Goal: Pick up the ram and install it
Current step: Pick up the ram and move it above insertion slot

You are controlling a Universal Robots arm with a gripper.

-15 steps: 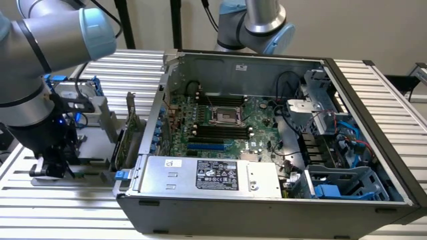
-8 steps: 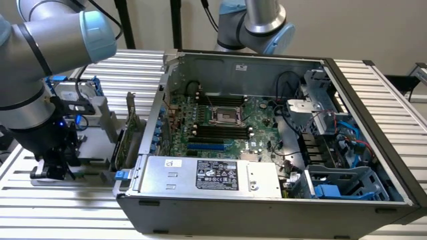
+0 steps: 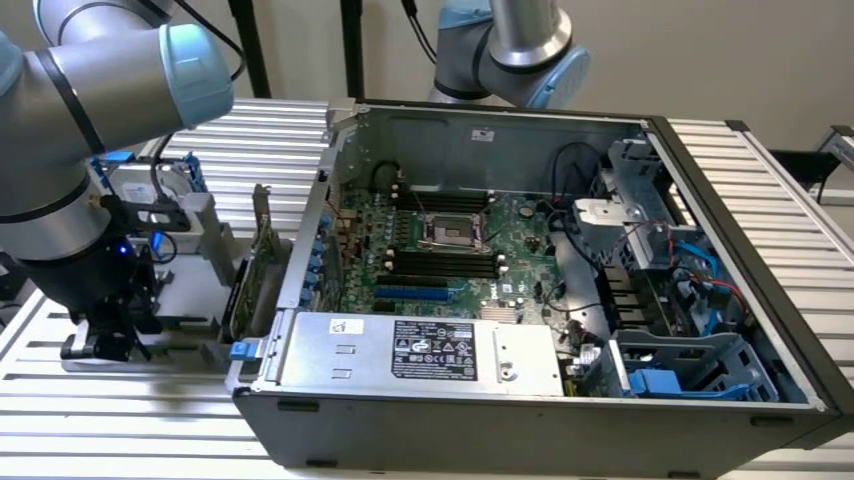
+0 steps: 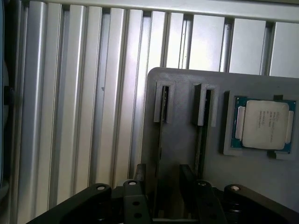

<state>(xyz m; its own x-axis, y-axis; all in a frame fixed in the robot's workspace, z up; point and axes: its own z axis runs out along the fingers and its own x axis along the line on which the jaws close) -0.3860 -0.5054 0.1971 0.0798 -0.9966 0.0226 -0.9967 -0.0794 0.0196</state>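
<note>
Two ram sticks stand on edge in the slots of a grey holder point(image 4: 180, 140). The nearer ram point(image 4: 160, 135) shows as a thin dark strip, and the second ram point(image 4: 202, 130) stands parallel beside it. My gripper point(image 4: 162, 181) is open, with a black finger point(image 4: 140, 173) on each side of the nearer ram, apart from it. In the exterior view the gripper point(image 3: 114, 338) hangs low over the holder point(image 3: 180, 345), at the exterior view's left of the open computer case point(image 3: 534, 410). Black memory slots point(image 3: 434, 262) lie on the motherboard.
A processor chip point(image 4: 264, 123) rests in its recess on the holder. A green expansion card point(image 3: 254, 280) stands upright between holder and case, with a hard drive with blue rails point(image 3: 150, 195) behind. A second arm point(image 3: 514, 50) stands beyond the case. The ribbed metal table point(image 4: 70, 116) surrounds everything.
</note>
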